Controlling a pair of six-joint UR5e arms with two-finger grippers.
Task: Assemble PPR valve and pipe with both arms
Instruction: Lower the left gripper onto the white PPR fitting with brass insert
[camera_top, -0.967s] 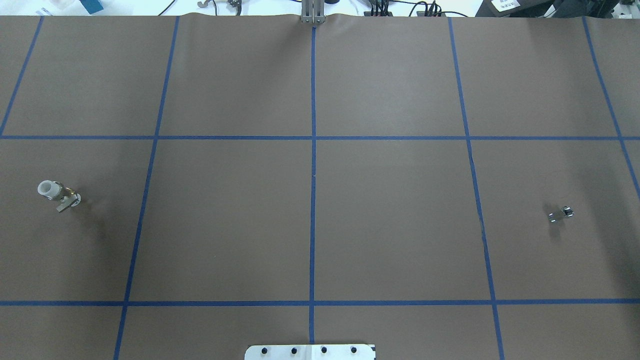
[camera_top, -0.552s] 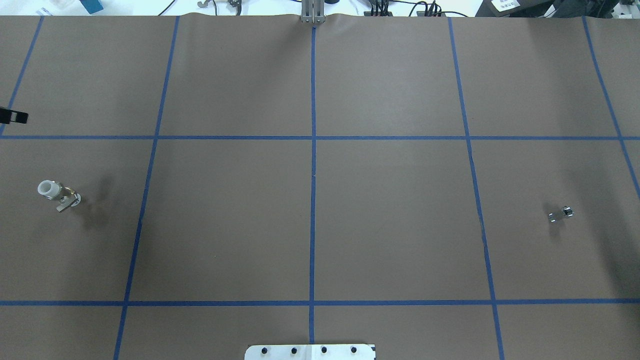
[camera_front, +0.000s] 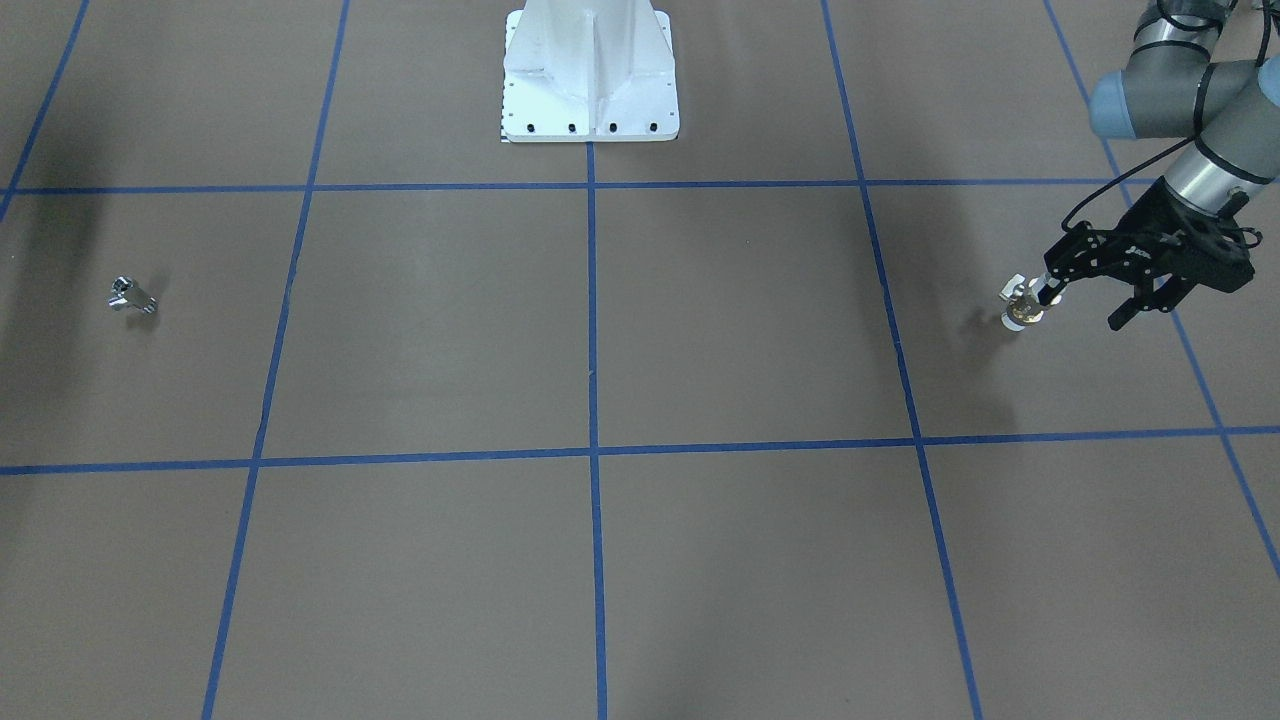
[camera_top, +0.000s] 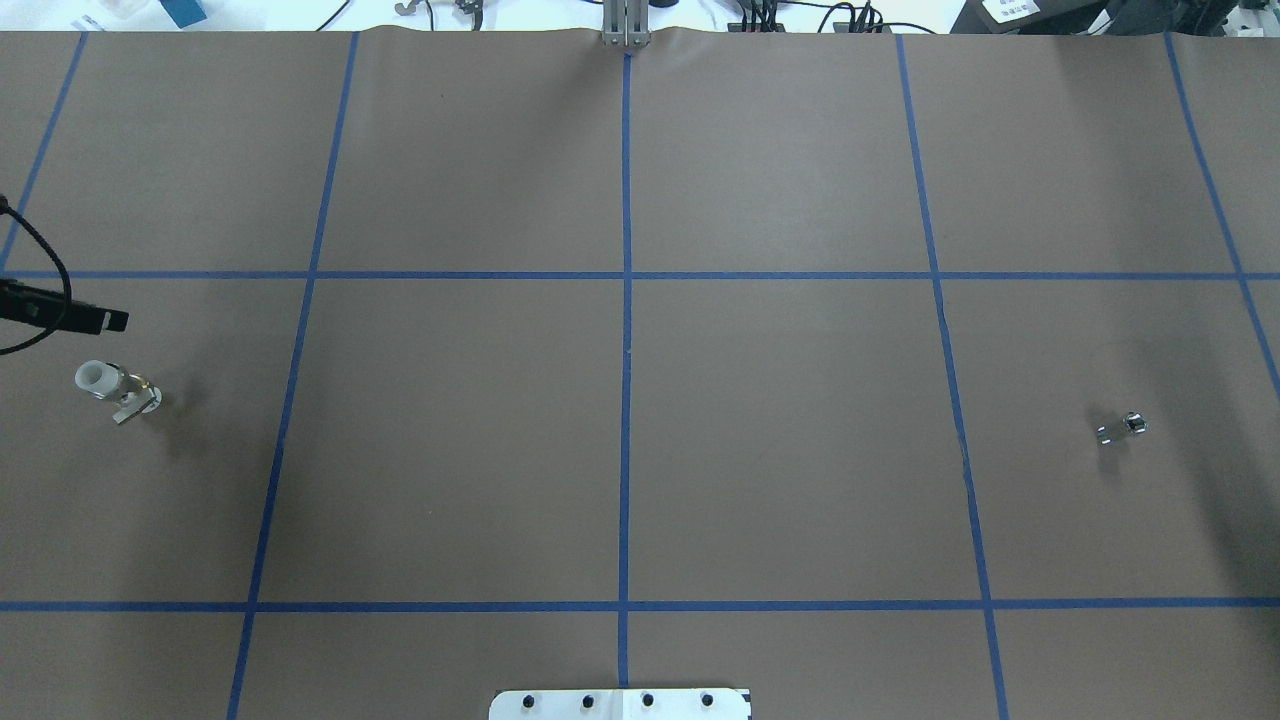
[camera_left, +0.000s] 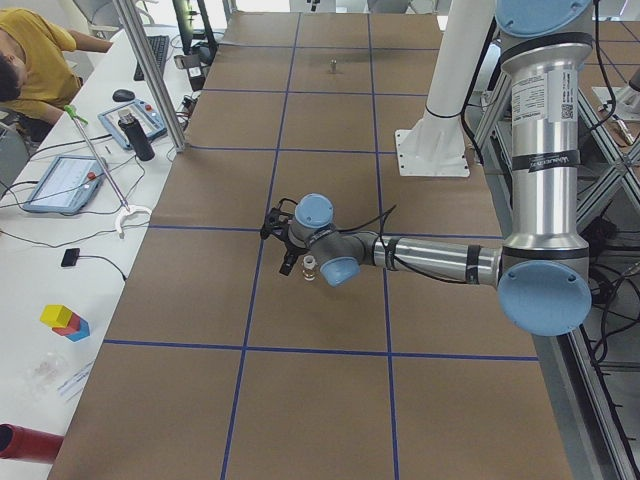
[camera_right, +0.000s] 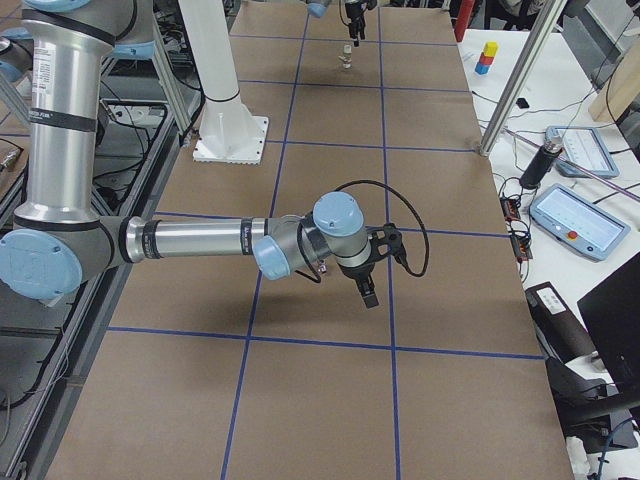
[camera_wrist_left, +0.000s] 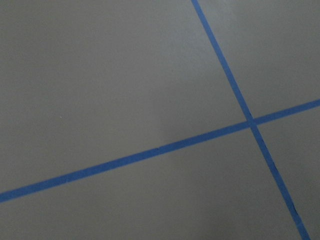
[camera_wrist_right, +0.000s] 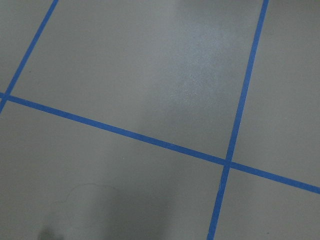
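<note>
Left arm (camera_left: 430, 258): the forearm lies almost level above the table (camera_top: 780, 450), reaching out from the tall upright part, and the wrist is bent down.
Left gripper (camera_front: 1083, 307): it hangs low on the robot's left side, tilted toward the middle of the table. The two fingers stand wide apart and hold nothing.
Valve (camera_front: 1022, 308): it stands on the table on one white end, just beside the left gripper. From the front one fingertip (camera_front: 1047, 292) covers its edge, but from overhead there is a gap between them.
Right arm (camera_right: 200, 240): the forearm is level too and reaches over the table, with the wrist turned down.
Right gripper (camera_right: 367, 290): it points down at the table. Its fingers are spread wide.
Pipe (camera_top: 1122, 428): it stands on the table on the robot's right side, well apart from the valve.
Wrist cameras: both show only the brown table and blue tape lines (camera_wrist_left: 150, 155).
Pedestal (camera_front: 590, 70): white, bolted at the table's edge.
</note>
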